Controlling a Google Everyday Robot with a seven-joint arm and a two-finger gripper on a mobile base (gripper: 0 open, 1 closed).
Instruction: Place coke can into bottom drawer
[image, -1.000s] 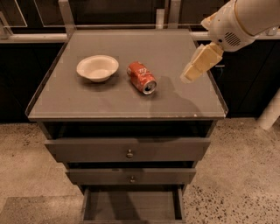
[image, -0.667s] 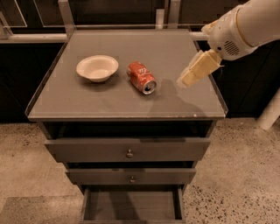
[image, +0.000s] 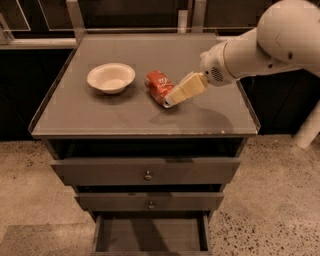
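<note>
The red coke can (image: 158, 85) lies on its side on the grey cabinet top (image: 120, 112), right of centre. My gripper (image: 176, 97) reaches in from the right on a white arm, and its cream fingertips sit at the can's near right end, covering that end. The bottom drawer (image: 150, 234) is pulled open at the foot of the cabinet, and its inside shows nothing in it.
A white bowl (image: 111, 77) stands on the top, left of the can. Two wider drawers with round knobs (image: 148, 175) are shut above the open one. Dark cabinets stand behind, and a speckled floor lies around the base.
My gripper has moved left and down from the right side of the top to the coke can's end. The can and the bowl have not moved.
</note>
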